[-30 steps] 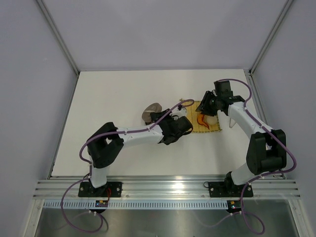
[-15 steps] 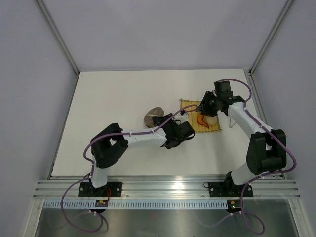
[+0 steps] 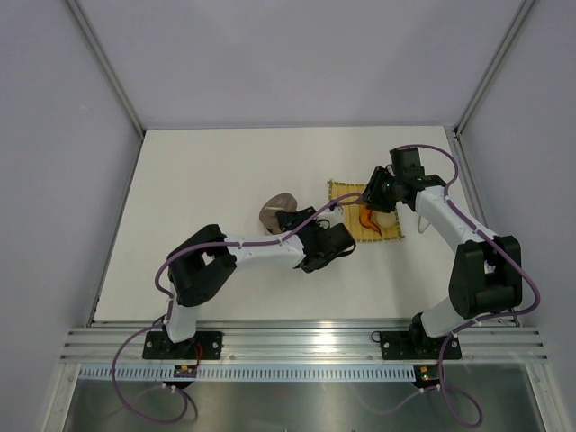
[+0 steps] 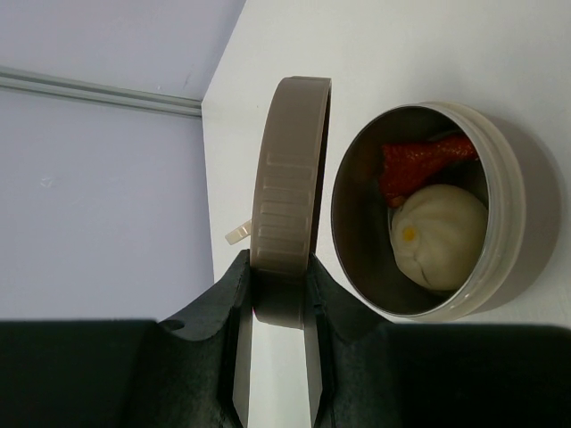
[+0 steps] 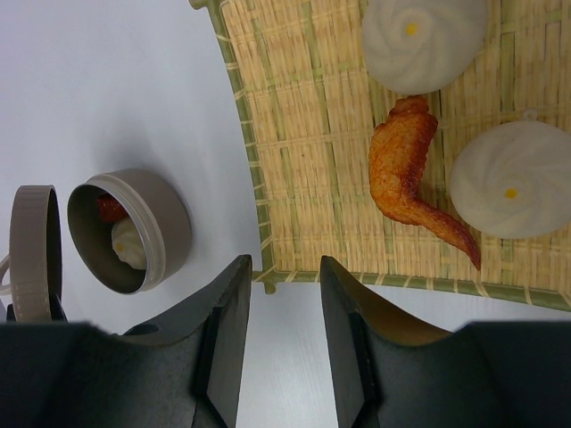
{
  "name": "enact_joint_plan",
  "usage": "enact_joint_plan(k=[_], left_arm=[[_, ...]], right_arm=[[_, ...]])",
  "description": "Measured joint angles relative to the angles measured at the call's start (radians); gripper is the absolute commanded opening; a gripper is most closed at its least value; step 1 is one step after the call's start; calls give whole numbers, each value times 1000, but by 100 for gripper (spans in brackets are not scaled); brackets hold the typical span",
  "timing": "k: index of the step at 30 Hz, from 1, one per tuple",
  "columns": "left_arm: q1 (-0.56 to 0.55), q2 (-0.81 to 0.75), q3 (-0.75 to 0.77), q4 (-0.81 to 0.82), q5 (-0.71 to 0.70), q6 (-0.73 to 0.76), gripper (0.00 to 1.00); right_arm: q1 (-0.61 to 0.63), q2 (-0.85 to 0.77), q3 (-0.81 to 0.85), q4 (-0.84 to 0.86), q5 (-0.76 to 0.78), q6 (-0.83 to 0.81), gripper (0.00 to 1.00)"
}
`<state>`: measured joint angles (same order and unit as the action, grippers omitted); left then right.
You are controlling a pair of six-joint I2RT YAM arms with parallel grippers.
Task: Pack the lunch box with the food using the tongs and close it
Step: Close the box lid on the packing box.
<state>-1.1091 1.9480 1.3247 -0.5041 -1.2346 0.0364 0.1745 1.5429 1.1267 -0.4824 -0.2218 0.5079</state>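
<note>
Left tool [image 4: 278, 287] clamping lid [image 4: 290, 178] on edge beside lunch box [image 4: 505, 209], right tool [image 5: 282, 272] released, empty, over mat [image 5: 303, 134]

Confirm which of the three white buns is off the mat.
The bun in the open tin, next to the red piece. The other two buns lie on the woven mat, either side of the orange wing.

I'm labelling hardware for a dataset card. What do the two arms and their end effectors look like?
Both the left arm and right arm have white tubular links joined by bulky black joint housings, on black base plates. A purple cable loops loosely along each. The left end effector and right end effector each have two flat matte black fingers. No markings are readable.
</note>
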Motion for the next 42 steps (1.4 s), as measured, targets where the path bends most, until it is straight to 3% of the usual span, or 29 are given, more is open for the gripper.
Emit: enact_joint_plan(k=[20, 23, 31, 38, 42], left_arm=[[-21, 52, -7, 1, 5, -4, 0], [-29, 53, -7, -3, 6, -9, 7], [-34, 78, -4, -40, 2, -41, 44], [-34, 89, -2, -66, 17, -68, 59], [-34, 90, 3, -81, 24, -72, 60]], right_arm=[[0, 0, -2, 0, -4, 0, 44], [0, 0, -2, 0, -4, 0, 44], [0, 0, -2, 0, -4, 0, 44], [0, 0, -6, 11, -5, 0, 44], [0, 0, -9, 14, -5, 0, 44]])
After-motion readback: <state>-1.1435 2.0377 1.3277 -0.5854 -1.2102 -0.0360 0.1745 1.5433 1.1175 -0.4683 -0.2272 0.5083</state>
